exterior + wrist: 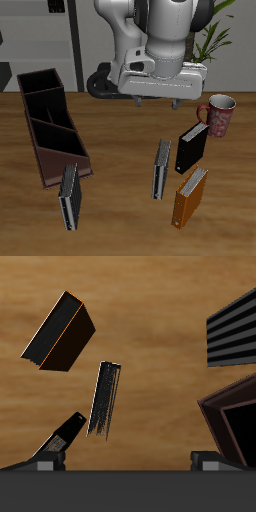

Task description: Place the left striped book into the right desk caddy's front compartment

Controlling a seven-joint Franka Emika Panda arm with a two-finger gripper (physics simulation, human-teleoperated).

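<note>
The counter (120, 215) shows a warm brown wood grain with a smooth, matt finish. The right desk caddy (45, 150) has matt maroon-brown outer walls and a flat black inside, while the left striped book (161, 168) wears a finely striped grey-and-black cover, the orange book (189, 197) a plain smooth cover, and the black book (191, 148) a faint sheen. The mug (219, 115) looks like glazed, patterned ceramic, and the robot arm (160, 40) has a glossy white shell.

A wooden table (120, 215) fronts a pale wall, grey shelving (45, 40) (perhaps a cabinet) and a plant (215, 40).
</note>
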